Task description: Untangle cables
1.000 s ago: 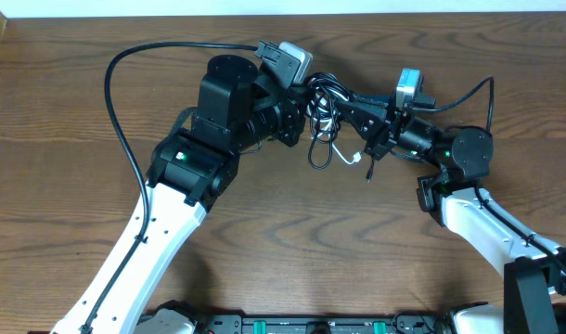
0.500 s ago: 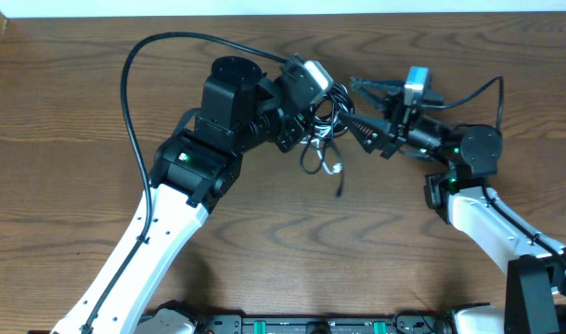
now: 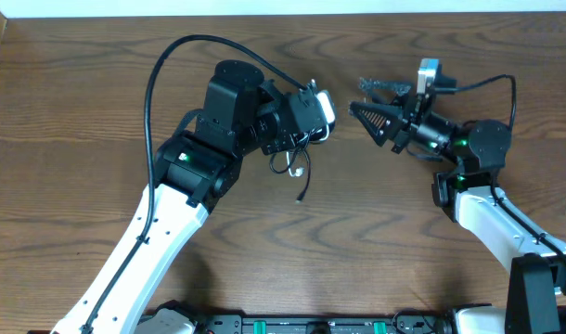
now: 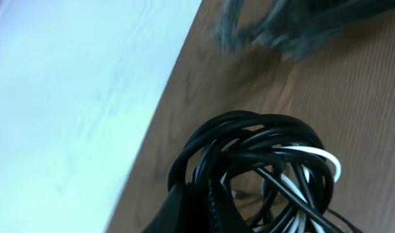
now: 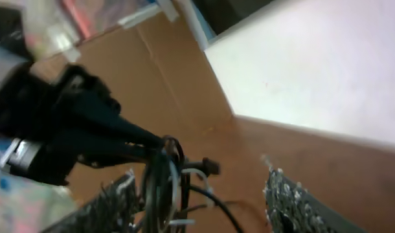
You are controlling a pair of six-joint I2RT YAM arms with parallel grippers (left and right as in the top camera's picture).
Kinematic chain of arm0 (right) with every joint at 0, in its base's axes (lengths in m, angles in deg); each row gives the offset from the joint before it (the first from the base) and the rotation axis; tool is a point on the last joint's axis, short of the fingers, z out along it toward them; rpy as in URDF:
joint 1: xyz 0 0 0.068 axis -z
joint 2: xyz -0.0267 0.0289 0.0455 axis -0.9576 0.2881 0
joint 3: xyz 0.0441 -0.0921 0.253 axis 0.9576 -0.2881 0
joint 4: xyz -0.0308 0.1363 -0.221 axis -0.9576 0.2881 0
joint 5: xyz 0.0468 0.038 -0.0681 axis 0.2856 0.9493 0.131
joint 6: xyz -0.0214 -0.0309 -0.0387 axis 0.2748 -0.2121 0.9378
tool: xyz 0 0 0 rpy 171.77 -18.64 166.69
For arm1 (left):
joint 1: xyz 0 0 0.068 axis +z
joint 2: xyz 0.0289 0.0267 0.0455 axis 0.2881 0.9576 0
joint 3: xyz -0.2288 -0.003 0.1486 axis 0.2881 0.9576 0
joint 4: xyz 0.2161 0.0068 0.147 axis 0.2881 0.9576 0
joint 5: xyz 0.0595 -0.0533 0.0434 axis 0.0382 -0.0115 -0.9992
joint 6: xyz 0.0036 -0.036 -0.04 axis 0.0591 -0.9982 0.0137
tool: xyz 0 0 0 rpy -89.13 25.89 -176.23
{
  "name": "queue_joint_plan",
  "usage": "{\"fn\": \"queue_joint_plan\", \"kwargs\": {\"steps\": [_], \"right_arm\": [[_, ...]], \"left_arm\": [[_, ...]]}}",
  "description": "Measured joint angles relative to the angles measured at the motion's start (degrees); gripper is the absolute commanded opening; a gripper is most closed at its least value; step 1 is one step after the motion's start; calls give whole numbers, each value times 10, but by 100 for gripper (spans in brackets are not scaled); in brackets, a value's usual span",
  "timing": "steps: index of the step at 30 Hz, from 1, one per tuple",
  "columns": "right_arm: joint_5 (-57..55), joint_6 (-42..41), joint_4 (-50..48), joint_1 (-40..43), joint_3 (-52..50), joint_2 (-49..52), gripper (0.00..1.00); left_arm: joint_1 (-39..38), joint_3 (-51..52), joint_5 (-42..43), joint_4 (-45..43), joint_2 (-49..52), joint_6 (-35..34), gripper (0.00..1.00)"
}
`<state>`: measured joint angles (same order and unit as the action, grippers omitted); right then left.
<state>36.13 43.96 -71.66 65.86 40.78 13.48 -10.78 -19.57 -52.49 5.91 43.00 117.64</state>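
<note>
The cables form a tangled bundle of black cords with one white, hanging from my left gripper, which is shut on them. One loose black end trails down toward the table. In the left wrist view the bundle loops out from my left gripper. My right gripper is open to the right of the bundle and apart from it. In the right wrist view the cables hang ahead of its left finger, and my right gripper holds nothing.
The brown wooden table runs under both arms. A thick black arm cable arcs over the left arm. A white wall and a cardboard box stand behind the table.
My right gripper has opened, let go of the cables and drawn back to the right. My left gripper has stayed about where it was with the bundle, and the two are now apart.
</note>
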Motion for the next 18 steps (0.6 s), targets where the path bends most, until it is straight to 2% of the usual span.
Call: {"fn": "queue_joint_plan", "kwargs": {"steps": [4, 9, 18], "right_arm": [[-9, -56, 48, 0, 0, 0, 61], [-9, -97, 41, -2, 0, 0, 61], [-7, -110, 37, -38, 0, 0, 60]], "left_arm": [[0, 0, 38, -22, 0, 32, 7], [0, 0, 84, -30, 0, 47, 7], [0, 0, 160, -32, 0, 55, 7]]}}
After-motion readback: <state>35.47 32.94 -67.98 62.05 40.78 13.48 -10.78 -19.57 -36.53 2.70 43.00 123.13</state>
